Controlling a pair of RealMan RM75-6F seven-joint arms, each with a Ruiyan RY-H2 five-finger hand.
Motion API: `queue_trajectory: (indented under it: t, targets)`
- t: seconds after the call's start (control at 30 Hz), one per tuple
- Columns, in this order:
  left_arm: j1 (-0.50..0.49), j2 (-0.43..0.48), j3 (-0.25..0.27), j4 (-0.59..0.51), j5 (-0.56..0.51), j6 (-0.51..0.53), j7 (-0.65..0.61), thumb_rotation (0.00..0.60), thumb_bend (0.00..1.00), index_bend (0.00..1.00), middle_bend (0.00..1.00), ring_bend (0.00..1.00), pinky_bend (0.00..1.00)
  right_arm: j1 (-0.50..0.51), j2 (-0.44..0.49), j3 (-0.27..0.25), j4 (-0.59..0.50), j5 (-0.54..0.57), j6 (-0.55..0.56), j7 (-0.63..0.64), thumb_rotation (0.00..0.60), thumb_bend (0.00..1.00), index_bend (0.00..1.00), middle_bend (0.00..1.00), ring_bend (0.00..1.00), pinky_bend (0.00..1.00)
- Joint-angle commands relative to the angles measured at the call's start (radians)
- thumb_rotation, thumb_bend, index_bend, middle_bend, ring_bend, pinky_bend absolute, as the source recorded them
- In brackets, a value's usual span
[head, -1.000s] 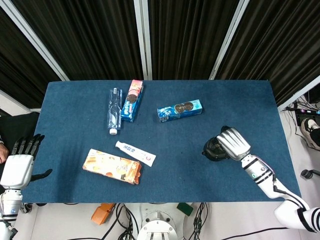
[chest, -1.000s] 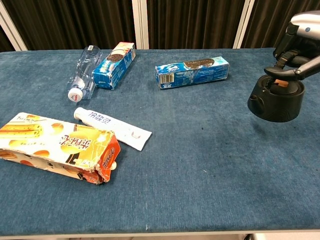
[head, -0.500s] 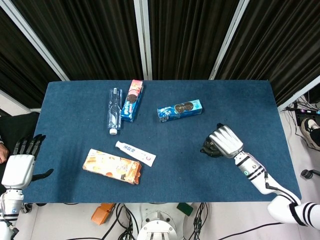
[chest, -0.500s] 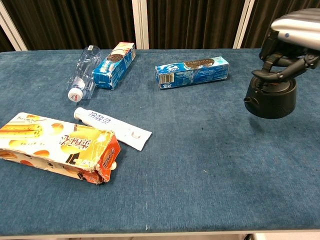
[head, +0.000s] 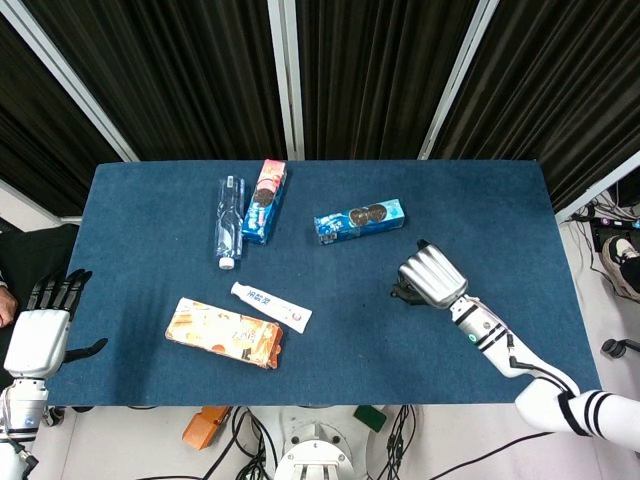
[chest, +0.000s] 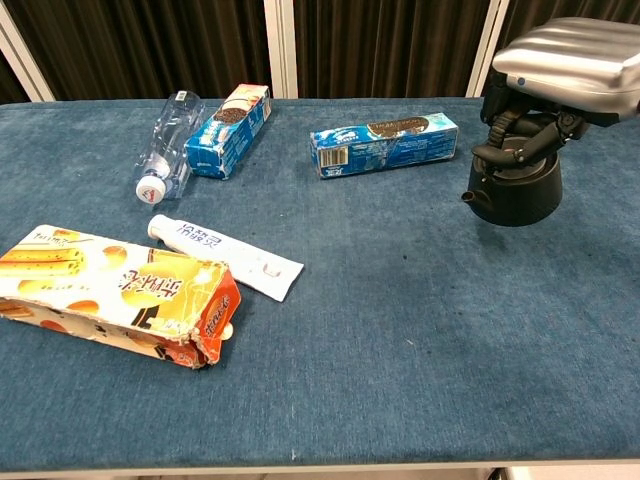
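Under right hand (chest: 565, 62): black pot (chest: 515, 185), gripped from above by its top so it stays upright; left hand (head: 40, 335) idle, fingers spread, off worktop (head: 500, 200) edge.

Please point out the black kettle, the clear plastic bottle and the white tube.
black round kettle (chest: 515, 195), chest view, front wall of the body
clear plastic bottle (chest: 168, 145), chest view, middle of the body
white flat tube (chest: 225, 256), chest view, middle of the tube
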Motion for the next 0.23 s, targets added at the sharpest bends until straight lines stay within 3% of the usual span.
queue_trajectory:
  t: [0.03,0.23]
  targets:
    - [-0.001,0.0,0.0,0.001,0.0,-0.002,0.0,0.6,0.04,0.06,0.08,0.0,0.0,0.003,0.0,0.0,0.0,0.003,-0.001,-0.01,0.441,0.56,1.0,1.0,1.0,0.54]
    - [-0.004,-0.002,-0.002,0.003,-0.002,-0.005,0.0,0.6,0.04,0.06,0.08,0.0,0.0,0.006,-0.003,0.0,-0.001,0.017,-0.003,-0.024,0.441,0.56,1.0,1.0,1.0,0.54]
